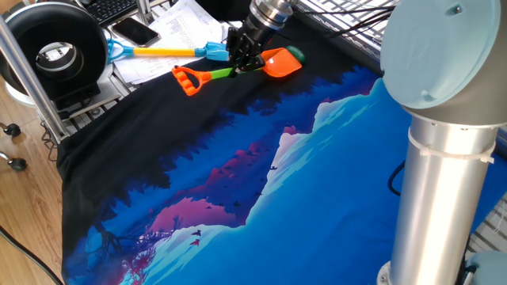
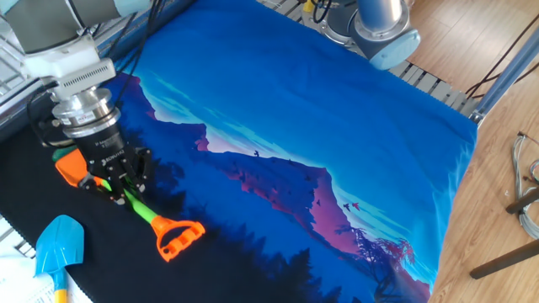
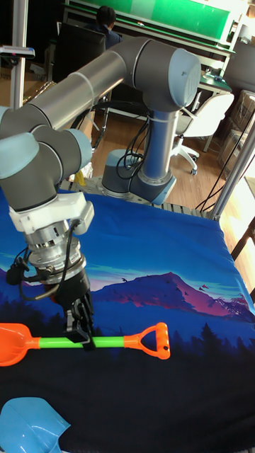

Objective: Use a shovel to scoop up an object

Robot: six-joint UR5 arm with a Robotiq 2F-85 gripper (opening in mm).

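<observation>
Desk (image 1: 333,198) under blue mountain-print cloth; arm reaches down near dark edge, tool (image 3: 83,333) clamped on shovel (image 3: 106,342) shaft. Object (image 1: 296,55) touches blade tip, mostly hidden elsewhere.

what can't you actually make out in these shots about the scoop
- Whether the object is on the blade: in one fixed view it sits at the tip of the shovel, too small to judge contact.
- The object in the other fixed view: hidden behind the gripper.
- The blade tip and object in the tall fixed view: cut off by the left edge.
- The blue shovel in the tall view: cut off by the bottom edge.
</observation>
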